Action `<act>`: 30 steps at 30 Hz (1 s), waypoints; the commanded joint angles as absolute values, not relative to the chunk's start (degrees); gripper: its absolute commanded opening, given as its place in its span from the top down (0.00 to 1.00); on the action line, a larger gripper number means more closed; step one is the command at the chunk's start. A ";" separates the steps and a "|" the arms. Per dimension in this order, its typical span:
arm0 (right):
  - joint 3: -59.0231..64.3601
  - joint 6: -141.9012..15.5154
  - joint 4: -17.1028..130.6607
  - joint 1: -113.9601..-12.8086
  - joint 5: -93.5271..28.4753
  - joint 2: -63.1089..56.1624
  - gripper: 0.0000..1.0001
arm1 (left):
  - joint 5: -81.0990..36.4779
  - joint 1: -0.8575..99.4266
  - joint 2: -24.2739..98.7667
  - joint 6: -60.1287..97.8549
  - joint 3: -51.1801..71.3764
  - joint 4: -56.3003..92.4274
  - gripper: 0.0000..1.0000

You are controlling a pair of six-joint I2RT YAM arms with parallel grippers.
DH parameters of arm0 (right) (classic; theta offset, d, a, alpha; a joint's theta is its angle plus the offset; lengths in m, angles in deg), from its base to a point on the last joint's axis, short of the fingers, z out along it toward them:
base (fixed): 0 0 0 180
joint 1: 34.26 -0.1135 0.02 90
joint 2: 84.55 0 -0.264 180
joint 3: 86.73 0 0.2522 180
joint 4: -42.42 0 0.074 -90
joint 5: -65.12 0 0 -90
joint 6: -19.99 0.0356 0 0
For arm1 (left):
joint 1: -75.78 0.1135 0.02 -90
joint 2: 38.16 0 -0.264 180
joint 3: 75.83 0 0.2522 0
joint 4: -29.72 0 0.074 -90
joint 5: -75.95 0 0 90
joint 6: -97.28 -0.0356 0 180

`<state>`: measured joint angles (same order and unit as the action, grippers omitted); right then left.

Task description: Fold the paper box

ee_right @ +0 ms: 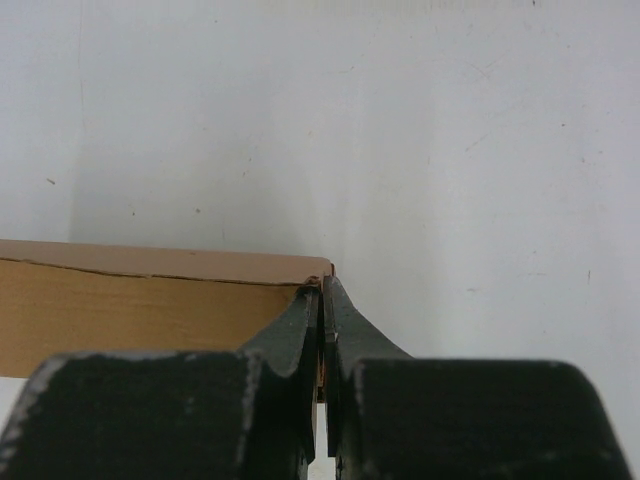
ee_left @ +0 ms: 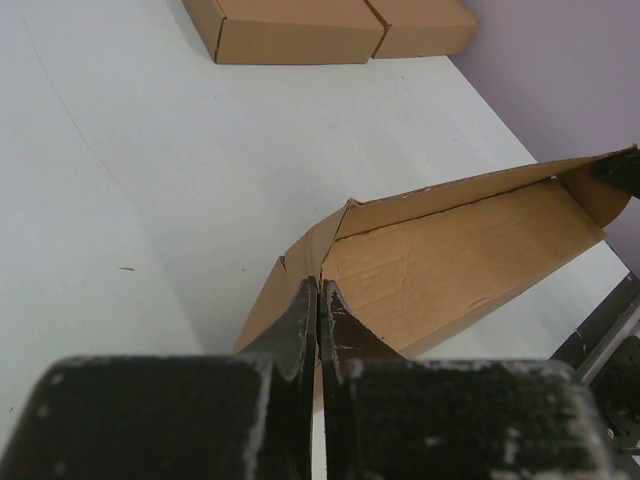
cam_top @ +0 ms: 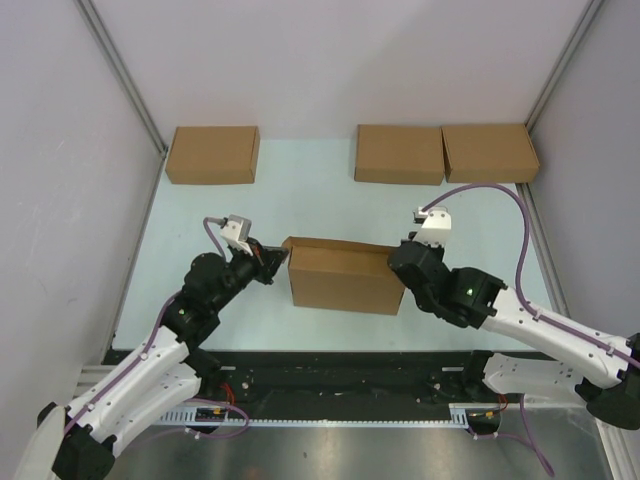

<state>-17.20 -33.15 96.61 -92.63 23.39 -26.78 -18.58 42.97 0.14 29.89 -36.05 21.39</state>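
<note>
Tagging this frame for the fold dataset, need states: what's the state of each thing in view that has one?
paper box: folded into box shape, held up above the table, pinched at both ends.
left gripper: shut on the paper box's left end.
right gripper: shut on the paper box's right corner.
far-left box: closed, lying apart from the others.
far-middle box: closed, side by side with the far-right box.
far-right box: closed.

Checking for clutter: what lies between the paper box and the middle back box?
Nothing: only bare table separates the paper box from the middle back box, clearest in the top view.
</note>
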 commanded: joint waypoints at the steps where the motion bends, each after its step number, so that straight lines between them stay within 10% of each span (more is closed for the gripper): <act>1: -20.40 -30.11 96.26 -94.11 23.10 -26.46 1.00 | -19.85 41.77 -0.54 32.33 -35.88 20.97 1.00; 30: -21.11 -30.90 96.44 -97.01 23.98 -24.09 1.00 | -21.87 40.89 2.88 44.72 -27.96 17.28 1.00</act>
<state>-19.30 -32.49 94.53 -95.42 29.70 -25.90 -18.17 42.75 2.85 38.92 -30.35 13.87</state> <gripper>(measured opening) 0.020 0.010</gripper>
